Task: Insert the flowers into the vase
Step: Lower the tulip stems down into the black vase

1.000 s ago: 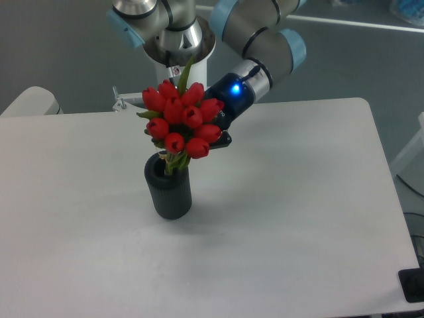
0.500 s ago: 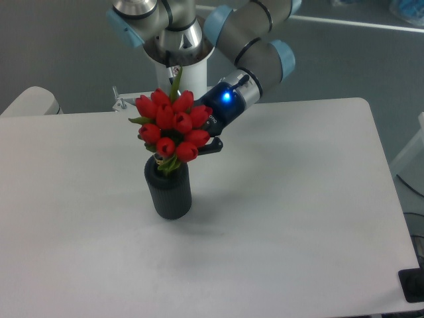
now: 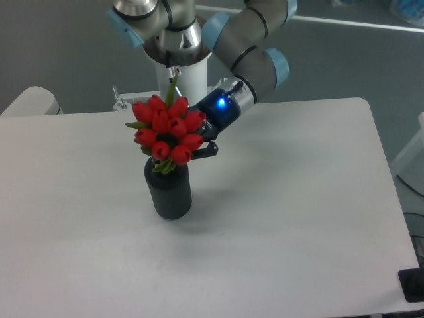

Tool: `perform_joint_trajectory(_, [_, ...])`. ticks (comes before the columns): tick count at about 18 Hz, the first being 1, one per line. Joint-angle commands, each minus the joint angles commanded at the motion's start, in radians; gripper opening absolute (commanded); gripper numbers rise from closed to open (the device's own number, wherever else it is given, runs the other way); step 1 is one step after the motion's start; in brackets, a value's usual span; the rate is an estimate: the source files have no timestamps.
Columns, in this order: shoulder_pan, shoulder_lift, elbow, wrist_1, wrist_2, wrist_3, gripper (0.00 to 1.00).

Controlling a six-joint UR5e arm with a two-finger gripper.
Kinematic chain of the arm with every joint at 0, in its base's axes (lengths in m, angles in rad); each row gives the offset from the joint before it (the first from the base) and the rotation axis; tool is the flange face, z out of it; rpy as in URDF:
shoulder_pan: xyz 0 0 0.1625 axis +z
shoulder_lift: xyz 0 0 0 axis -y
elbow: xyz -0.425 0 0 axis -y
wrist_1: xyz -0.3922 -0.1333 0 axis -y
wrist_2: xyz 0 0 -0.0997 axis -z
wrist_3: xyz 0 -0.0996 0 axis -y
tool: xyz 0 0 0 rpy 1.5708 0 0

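The flowers [image 3: 166,130], a bunch of red tulip buds with green leaves, stand over the mouth of the dark ribbed vase [image 3: 169,190], their stems reaching down into it. The vase is upright on the white table, left of centre. My gripper [image 3: 202,142] comes in from the upper right, just behind and right of the buds. One dark finger [image 3: 208,150] pokes out beside the bunch; the rest of the fingers are hidden by the blooms. A blue light glows on the wrist [image 3: 221,103].
The arm's base column [image 3: 177,63] rises at the back edge of the white table [image 3: 278,218], right behind the flowers. A pale rounded object [image 3: 30,103] sits off the table's far left corner.
The gripper and the bunch have shifted left and slightly down, bringing the buds closer to the vase mouth and more squarely over it.
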Motion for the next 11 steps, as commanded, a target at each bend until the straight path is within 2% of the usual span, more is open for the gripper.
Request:
perform_joint_trajectory(2, [0.002, -0.011, -0.011, 0.002, 0.02, 0.037, 0.28])
perform_joint_trajectory(6, [0.002, -0.038, -0.011, 0.0, 0.029, 0.072, 0.36])
perform_joint_trajectory(7, [0.002, -0.038, -0.011, 0.0, 0.029, 0.072, 0.42])
perform_joint_trajectory(8, [0.002, -0.038, -0.011, 0.0, 0.029, 0.071, 0.53])
perform_joint_trajectory(10, [0.002, -0.038, -0.011, 0.0, 0.029, 0.069, 0.83])
perform_joint_trajectory(11, [0.002, -0.041, -0.011, 0.0, 0.028, 0.069, 0.89])
